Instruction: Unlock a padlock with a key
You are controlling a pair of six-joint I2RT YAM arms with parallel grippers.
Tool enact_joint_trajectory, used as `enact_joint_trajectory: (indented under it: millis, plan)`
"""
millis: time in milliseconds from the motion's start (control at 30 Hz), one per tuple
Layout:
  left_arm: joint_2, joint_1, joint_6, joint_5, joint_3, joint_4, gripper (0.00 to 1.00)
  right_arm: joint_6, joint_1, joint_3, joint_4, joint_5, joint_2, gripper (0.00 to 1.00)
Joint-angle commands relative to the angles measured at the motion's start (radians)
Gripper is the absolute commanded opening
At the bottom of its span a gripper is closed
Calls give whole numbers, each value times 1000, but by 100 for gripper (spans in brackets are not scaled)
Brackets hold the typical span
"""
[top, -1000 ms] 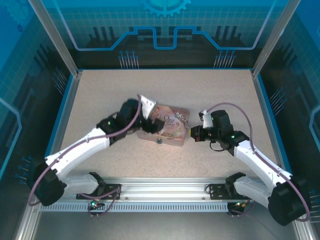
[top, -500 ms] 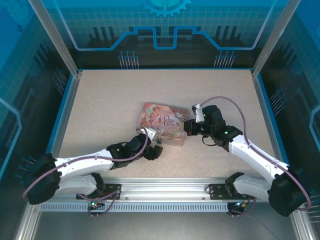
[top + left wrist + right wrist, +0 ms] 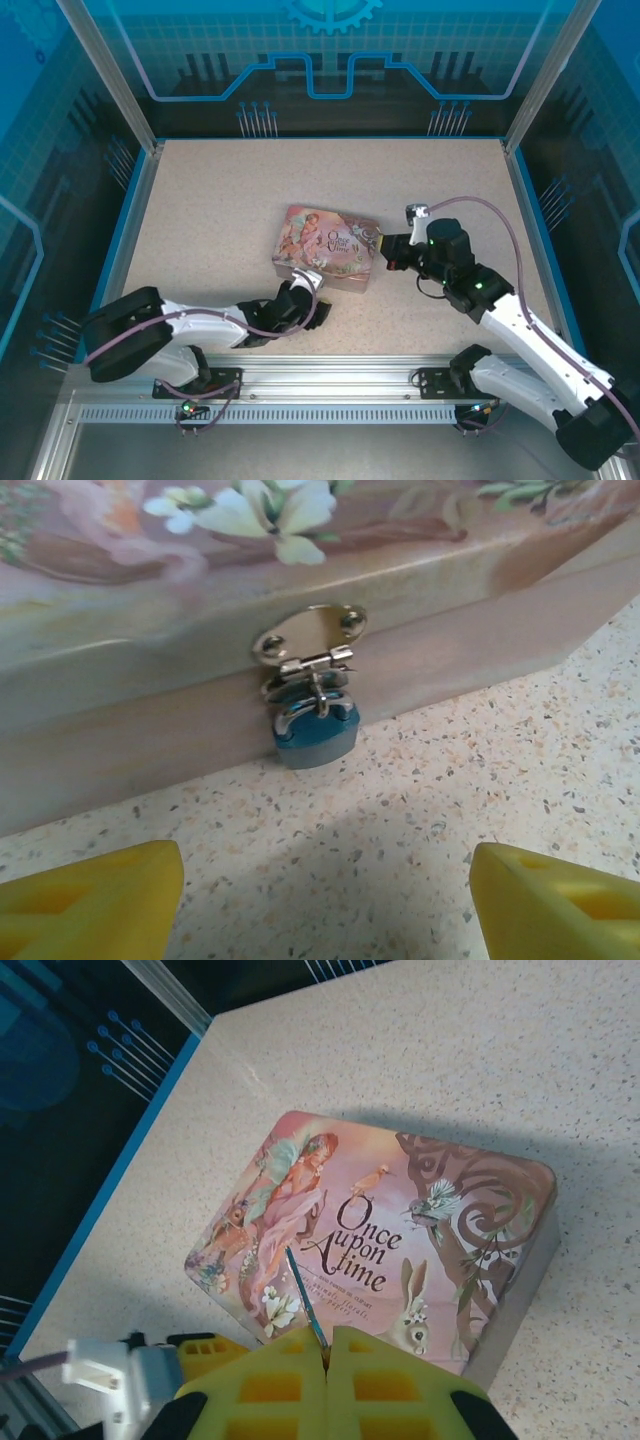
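A small padlock (image 3: pixel 315 736) with a bluish-grey body hangs from the brass hasp (image 3: pixel 308 644) on the front wall of the pink tin (image 3: pixel 328 256). My left gripper (image 3: pixel 325 910) lies low on the table just in front of it. It is open, with one yellow finger (image 3: pixel 90 900) at either side of the view and bare table between them. My right gripper (image 3: pixel 327 1360) hovers at the tin's right end (image 3: pixel 385 244), shut on the key (image 3: pixel 304 1298). The thin dark blade sticks out over the tin's lid (image 3: pixel 400 1230).
The speckled table (image 3: pixel 200 200) stretches wide on all sides of the tin, bounded by a blue rim and glass walls. The left arm (image 3: pixel 200 322) lies along the near edge. The arm bases and a metal rail (image 3: pixel 330 375) sit at the front.
The left arm has come down from above the tin's lid to the table in front of the padlock, its jaws narrowing a little. The right gripper neared the tin, then drew back slightly.
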Motion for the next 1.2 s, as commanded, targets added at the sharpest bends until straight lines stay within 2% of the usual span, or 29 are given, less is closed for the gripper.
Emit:
enact_joint_trajectory:
  millis: [0, 367, 933, 1167]
  plan:
    - [64, -11, 16, -45, 23, 108, 77, 28, 21, -35, -38, 52, -48, 0]
    - [145, -11, 18, -104, 37, 186, 72, 50, 35, -78, -76, 105, -130, 0]
    - [203, -11, 45, -157, 106, 217, 49, 55, 49, -146, -90, 85, -204, 0]
    - [200, -11, 99, -176, 126, 232, 38, 55, 49, -172, -112, 84, -259, 0]
